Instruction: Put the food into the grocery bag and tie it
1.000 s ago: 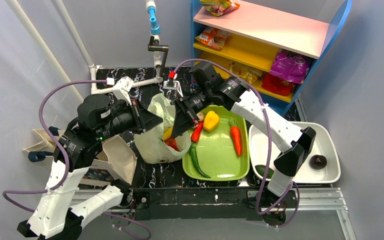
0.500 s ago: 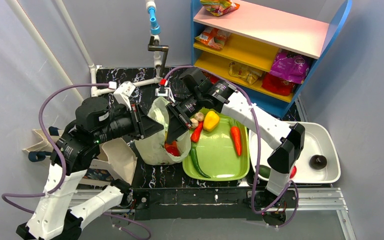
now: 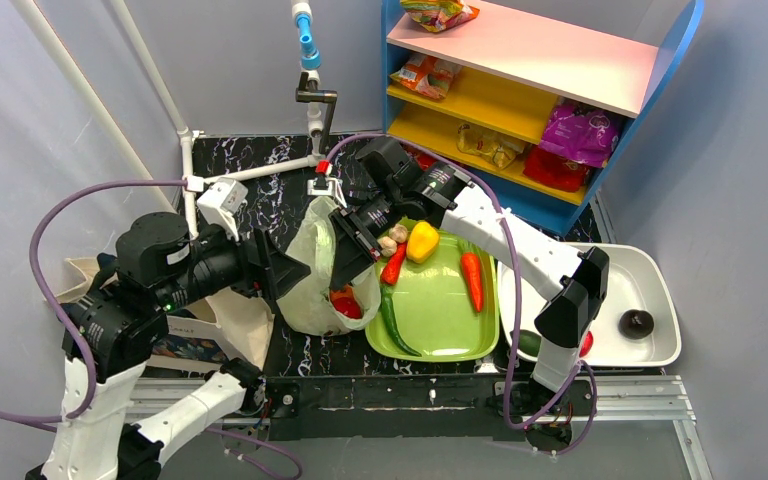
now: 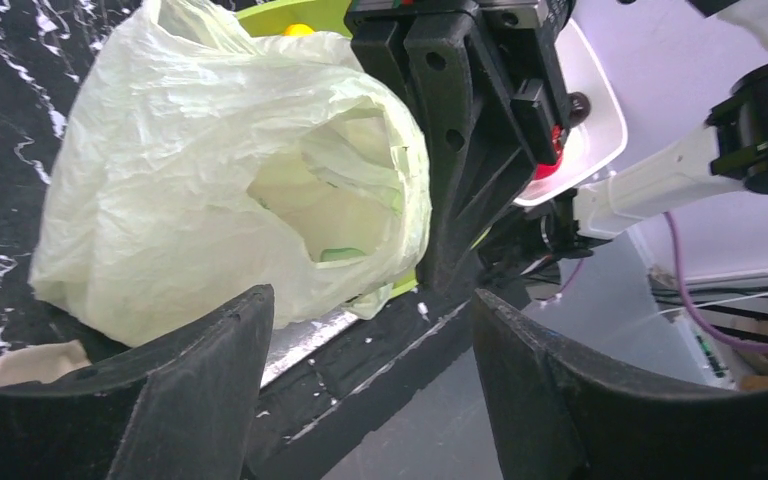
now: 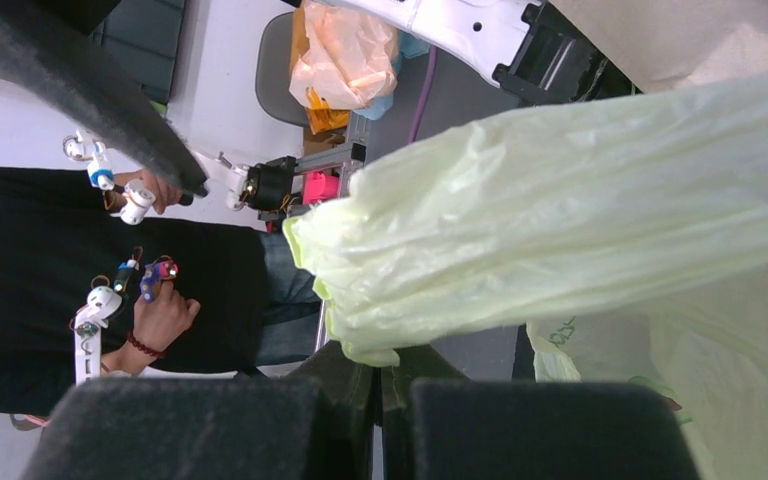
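The right gripper [image 5: 380,392] is clamped shut on a fold of the grocery bag [image 5: 560,210], pinched at the rim, and the pale-green plastic is pulled taut away from the fingers. The left gripper [image 4: 368,305] is spread wide with nothing held. The bag's open mouth is faced head-on by it, and the far side of that opening is blocked by the right arm's black fingers.

Some red produce [image 3: 345,303] can be made out inside the bag, just below the right gripper's tip. A green tray [image 3: 440,338] is set right up against the bag on the right gripper's outer side. It's loaded with a yellow pepper [image 3: 421,240], a red chilli [image 3: 394,264], a carrot [image 3: 472,280] and a long green chilli [image 3: 396,325]. Further out that way a white tub [image 3: 650,280] is seen with a dark round fruit [image 3: 636,322] in it.

Beyond the right arm, a shelf [image 3: 550,50] is stocked with snack packets [image 3: 580,130]. A beige canvas tote [image 3: 235,320] is tucked under the left arm, beside the bag.
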